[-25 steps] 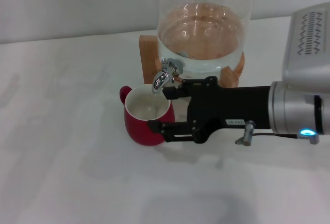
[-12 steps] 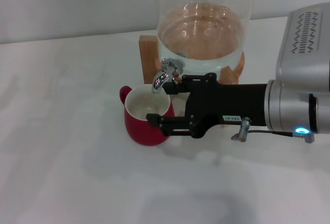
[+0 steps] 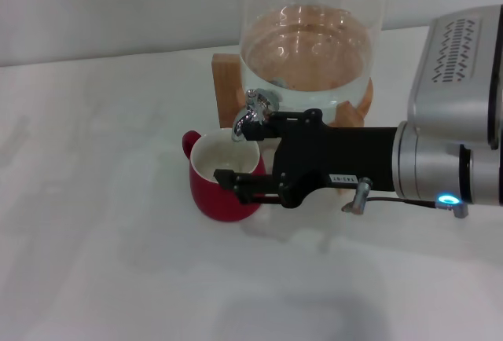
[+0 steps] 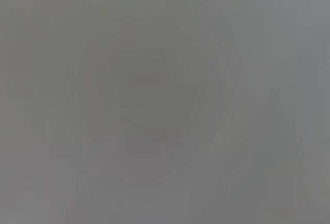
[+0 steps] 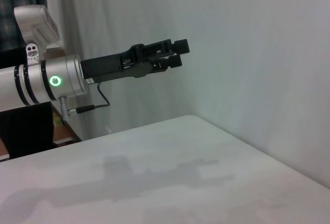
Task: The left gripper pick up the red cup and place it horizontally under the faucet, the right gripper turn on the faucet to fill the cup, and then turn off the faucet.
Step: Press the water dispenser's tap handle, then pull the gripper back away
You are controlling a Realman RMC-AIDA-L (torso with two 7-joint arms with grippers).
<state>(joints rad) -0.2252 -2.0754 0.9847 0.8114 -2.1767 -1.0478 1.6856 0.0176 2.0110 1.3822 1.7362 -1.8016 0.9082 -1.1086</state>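
The red cup (image 3: 206, 196) stands upright on the white table, its cream inside facing up, directly under the spout of the faucet (image 3: 253, 110). My right gripper (image 3: 229, 152) reaches in from the right and is open. Its far finger lies against the faucet and its near finger lies over the cup's front rim. I cannot see whether water is running. My left gripper (image 5: 178, 53) shows only in the right wrist view, held up in the air away from the table. The left wrist view is a plain grey blur.
The clear glass dispenser jar (image 3: 310, 34), partly filled with water, stands on a wooden stand (image 3: 225, 82) behind the cup. The white table (image 3: 94, 239) stretches to the left and front. A pale wall runs behind the jar.
My right gripper has moved only slightly left, its open fingers still at the faucet and over the cup. The cup has not moved.
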